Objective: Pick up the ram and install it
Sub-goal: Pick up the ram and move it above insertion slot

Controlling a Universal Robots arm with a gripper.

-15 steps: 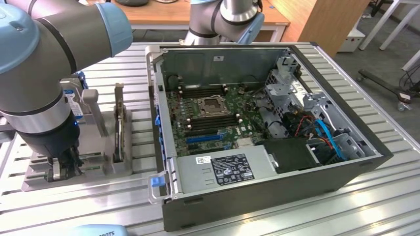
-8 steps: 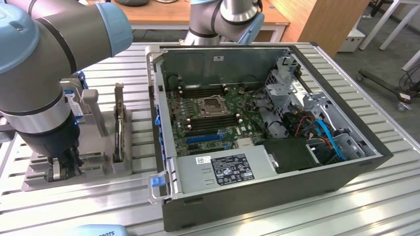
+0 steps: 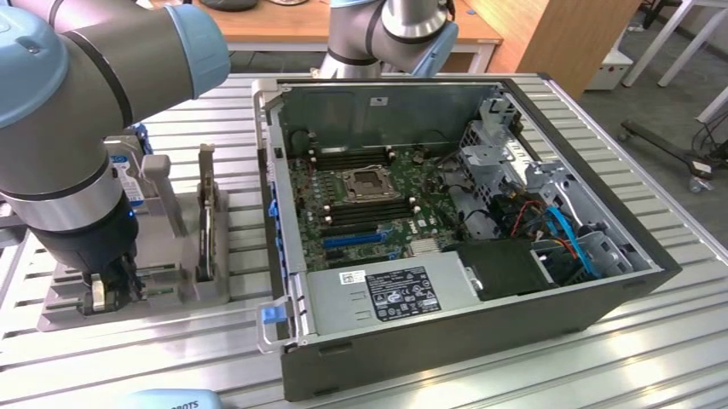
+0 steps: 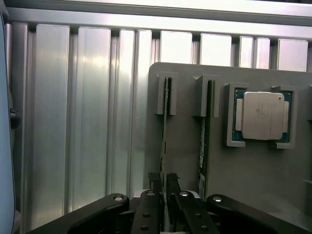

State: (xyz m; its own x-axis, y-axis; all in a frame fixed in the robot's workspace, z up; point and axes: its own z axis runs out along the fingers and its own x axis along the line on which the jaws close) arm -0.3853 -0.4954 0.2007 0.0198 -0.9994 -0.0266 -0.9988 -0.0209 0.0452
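Observation:
The ram (image 4: 165, 122) is a thin green stick standing on edge in a slot of the grey holder (image 4: 185, 146). My gripper (image 4: 163, 178) straddles its middle, and the two dark fingers (image 4: 155, 183) press close against both faces of the stick. A second green stick (image 4: 206, 136) stands in the neighbouring slot. In the exterior view my gripper (image 3: 114, 290) reaches down into the holder (image 3: 68, 315) at the exterior view's left, beside the open computer case (image 3: 455, 315).
A square silver processor chip (image 4: 263, 115) lies in the holder's pocket beside the sticks. A tall dark expansion card (image 3: 206, 221) stands upright in the holder, at the edge nearest the case. The motherboard (image 3: 364, 192) lies exposed inside the case. Ribbed aluminium table (image 4: 87, 122) surrounds everything.

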